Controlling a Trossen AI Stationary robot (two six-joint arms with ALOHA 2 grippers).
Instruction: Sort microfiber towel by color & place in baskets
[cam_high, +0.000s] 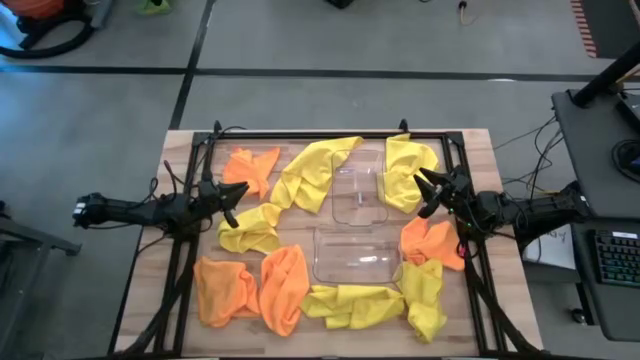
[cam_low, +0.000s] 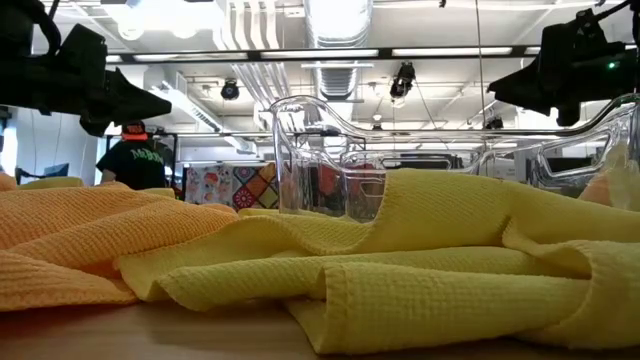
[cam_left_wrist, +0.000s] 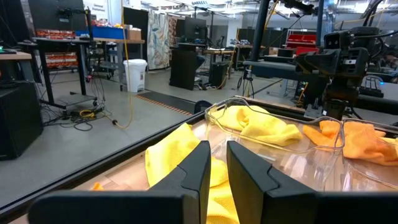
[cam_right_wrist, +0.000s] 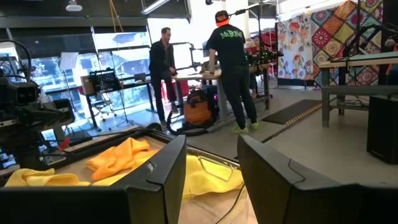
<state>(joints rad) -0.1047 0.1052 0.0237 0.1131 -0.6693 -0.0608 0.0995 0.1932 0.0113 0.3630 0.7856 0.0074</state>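
Yellow towel (cam_low: 420, 270) fills the front of the low view, crumpled on the wood right at the table edge, with an orange one (cam_low: 70, 250) bunched up beside it.

Left gripper (cam_high: 232, 197) hangs over the left side of the table with its fingers nearly together, just a thin slit between them, and nothing in them. Right in front of it sits a yellow towel (cam_high: 250, 230), and an orange one (cam_high: 250, 168) lies just off to one side. Right gripper (cam_high: 430, 192) hovers on the opposite side, fingers partly apart, also empty. Next to it is a yellow towel (cam_high: 408, 172) lying against the outside wall of the far basket (cam_high: 360, 192), and an orange towel (cam_high: 432, 242) lies close by toward the table's front edge.

Between the two grippers are both clear baskets, the far one and the near basket (cam_high: 358, 255), touching or almost touching. Both look empty inside; towel edges just lie outside, under the far one's rim.

Progress-wise I'd say basically zero so far. Every towel I can see is loose on the table in a ring around the baskets: more orange ones (cam_high: 250, 288) at the front left, more yellow (cam_high: 370, 305) along the front. All the sorting is left to do.
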